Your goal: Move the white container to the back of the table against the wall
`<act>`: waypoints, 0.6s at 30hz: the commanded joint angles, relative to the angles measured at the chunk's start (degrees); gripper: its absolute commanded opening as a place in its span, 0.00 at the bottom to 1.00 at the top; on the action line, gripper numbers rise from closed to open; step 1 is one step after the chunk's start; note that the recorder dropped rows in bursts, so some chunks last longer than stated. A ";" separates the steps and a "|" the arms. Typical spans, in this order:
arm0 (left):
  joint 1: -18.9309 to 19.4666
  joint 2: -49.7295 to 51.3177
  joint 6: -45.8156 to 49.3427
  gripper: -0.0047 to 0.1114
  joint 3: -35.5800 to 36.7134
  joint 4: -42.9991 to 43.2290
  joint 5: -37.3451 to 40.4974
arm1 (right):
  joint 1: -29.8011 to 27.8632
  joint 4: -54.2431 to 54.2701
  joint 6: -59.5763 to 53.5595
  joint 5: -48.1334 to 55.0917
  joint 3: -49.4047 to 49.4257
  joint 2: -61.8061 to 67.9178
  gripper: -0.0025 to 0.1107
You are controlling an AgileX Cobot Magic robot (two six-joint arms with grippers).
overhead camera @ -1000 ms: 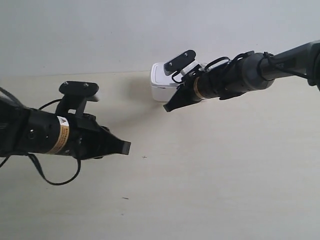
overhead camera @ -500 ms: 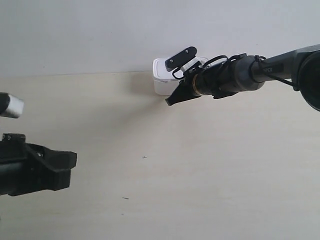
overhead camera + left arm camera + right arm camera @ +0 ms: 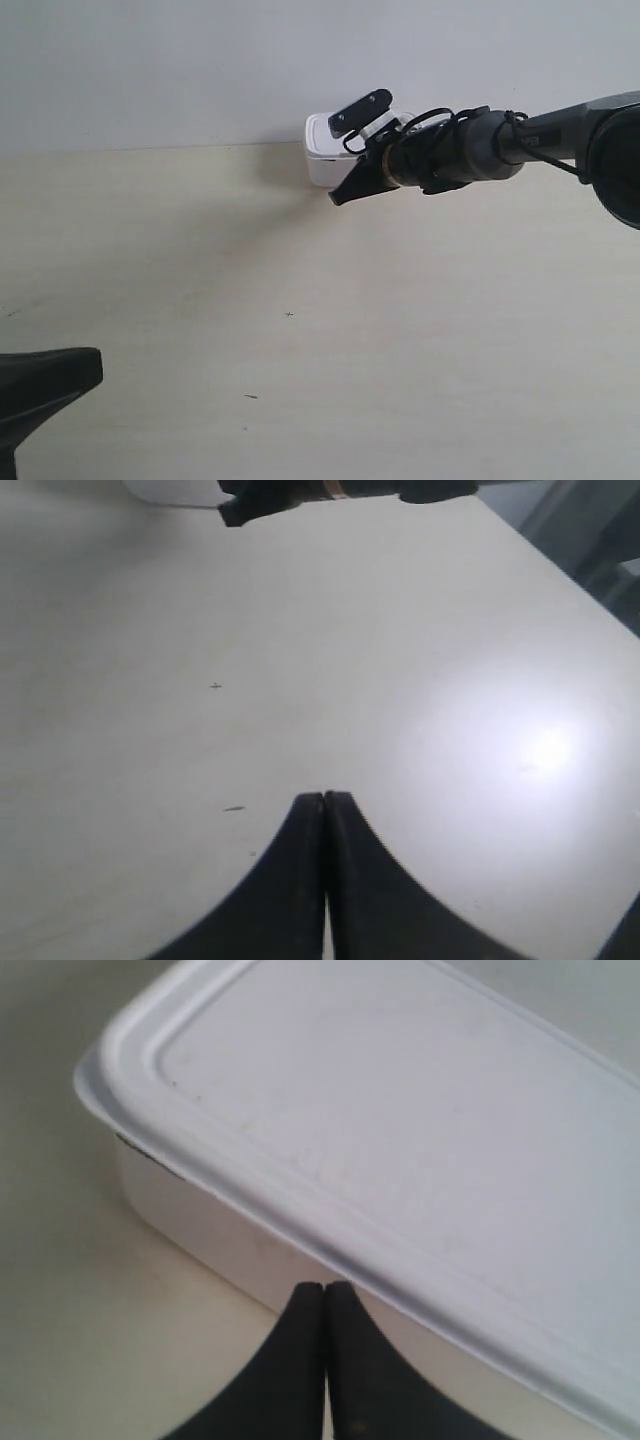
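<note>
The container sits on the surface, not yet against the wall. The right claw is pressed closed, its tips at the container's side just under the lid rim. The left claw, also closed, hangs well apart from the container.

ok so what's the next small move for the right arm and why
Probably keep the right tool pushing the white container back: it looks not yet set at the wall, and the shut tool sits at its side with nothing gripped.
</note>
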 commanded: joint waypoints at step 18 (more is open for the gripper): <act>-0.26 -18.95 -3.17 0.04 5.84 -1.77 -5.97 | -0.25 -0.30 0.28 0.75 -3.77 1.85 0.02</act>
